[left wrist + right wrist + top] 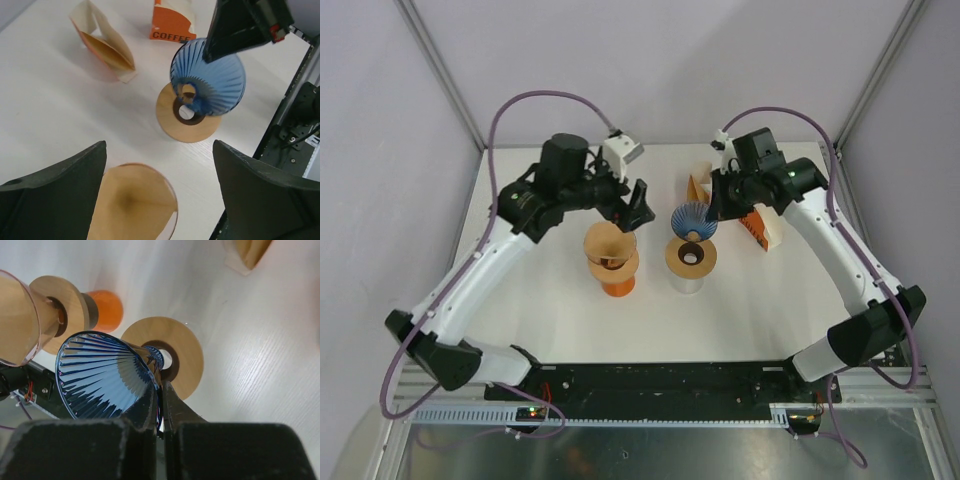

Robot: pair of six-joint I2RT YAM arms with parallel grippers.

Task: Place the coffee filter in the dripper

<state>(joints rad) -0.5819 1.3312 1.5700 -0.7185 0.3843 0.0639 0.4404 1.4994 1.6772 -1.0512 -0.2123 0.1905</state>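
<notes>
1. The brown paper filter (132,205) sits opened out inside the clear dripper (17,315), which stands on an orange stand (104,307) left of centre on the table
2. The left gripper (160,150) hangs high up, behind and to the right of that filter. Its claw is spread wide, both fingers at 1 to 2 o'clock from the cone, and it holds nothing
3. The right gripper (161,390) has its claw pinched tight on the rim of the ribbed blue dripper (105,375). It holds it tilted above a wooden ring (187,347), at 3 o'clock from the clear dripper
4. A pack of spare filters (107,50) lies at 12 o'clock from the blue dripper, and an orange COFFEE box (170,25) stands at 3 o'clock from it
5. Step in hand, as I judge it: one filter looks seated, while the blue dripper is off its ring and has no filter
6. Next move, likely: level the blue dripper and lower its neck squarely into the ring's hole before letting go. The left claw should go right to the blue dripper and take hold of it
</notes>
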